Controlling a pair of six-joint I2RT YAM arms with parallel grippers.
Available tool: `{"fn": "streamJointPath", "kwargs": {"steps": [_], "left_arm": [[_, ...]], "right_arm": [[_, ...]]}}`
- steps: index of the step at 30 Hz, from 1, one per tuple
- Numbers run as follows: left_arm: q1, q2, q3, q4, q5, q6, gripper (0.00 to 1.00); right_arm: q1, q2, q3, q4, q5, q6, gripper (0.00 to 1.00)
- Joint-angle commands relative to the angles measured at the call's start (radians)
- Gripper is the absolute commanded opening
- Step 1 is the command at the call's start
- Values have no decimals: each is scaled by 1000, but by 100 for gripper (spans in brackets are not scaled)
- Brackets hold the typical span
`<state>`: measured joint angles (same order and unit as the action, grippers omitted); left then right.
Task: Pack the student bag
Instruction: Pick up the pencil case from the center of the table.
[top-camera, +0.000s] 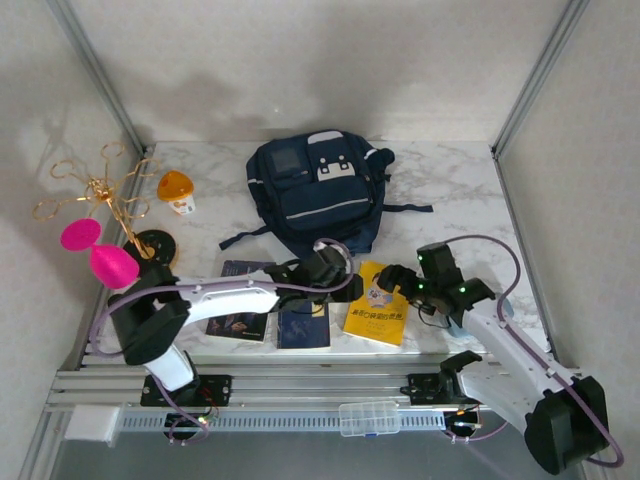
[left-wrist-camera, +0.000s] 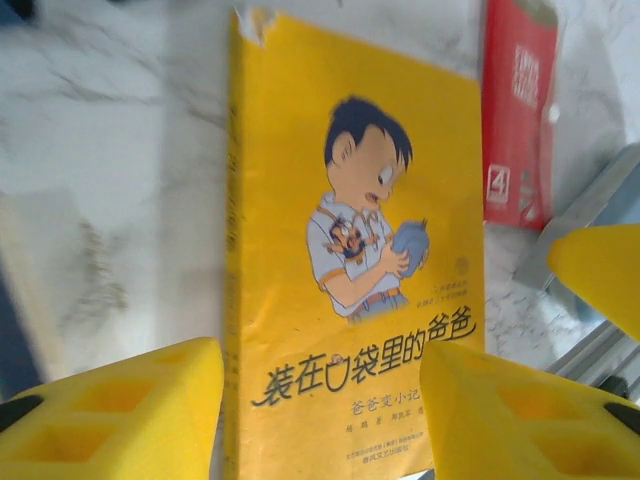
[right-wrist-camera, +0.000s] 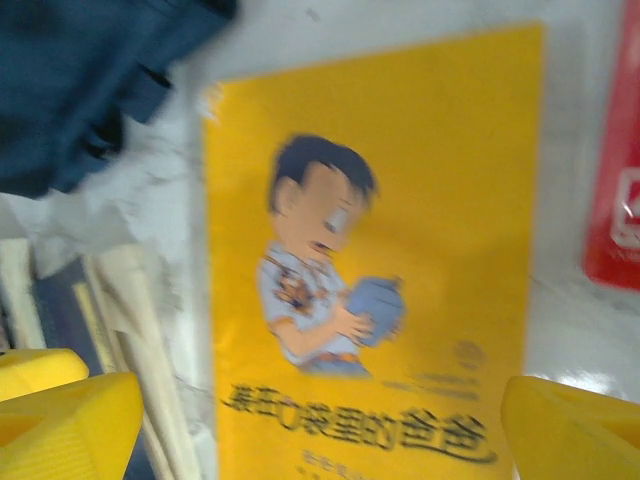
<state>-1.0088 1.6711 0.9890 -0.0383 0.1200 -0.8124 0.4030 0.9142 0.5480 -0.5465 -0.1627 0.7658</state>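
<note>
- Left fingers (left-wrist-camera: 120, 410) stand apart above the yellow book (left-wrist-camera: 350, 200).
- Right fingers (right-wrist-camera: 70, 420) are spread wide over it too.
- Student bag (top-camera: 318, 195) lies on the surface (top-camera: 450, 190).

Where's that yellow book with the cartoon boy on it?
From above, the yellow book lies on the table right of centre, in front of the student bag, between dark blue books on its left and a red item on its right.

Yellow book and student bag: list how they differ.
The yellow book is bright yellow, thin and flat; the student bag is navy, bulky fabric. The book lies near the front edge; the bag sits at the far middle. Both rest on the marble table.
</note>
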Motion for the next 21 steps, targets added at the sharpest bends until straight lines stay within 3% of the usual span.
{"fn": "streamJointPath", "kwargs": {"steps": [1,7,15,21], "left_arm": [[-31,55,43,-5,-42,-26,51],[-23,125,33,-22,-102,-22,49],[-22,200,22,44,-74,-29,44],[-22,226,28,27,-97,-29,38]], "right_arm": [[-37,-25,-53,-50,-61,-31,91],[-62,-2,-110,6,-113,-36,88],[-62,44,-154,94,-210,-27,90],[-64,-13,-131,109,-298,-32,91]]}}
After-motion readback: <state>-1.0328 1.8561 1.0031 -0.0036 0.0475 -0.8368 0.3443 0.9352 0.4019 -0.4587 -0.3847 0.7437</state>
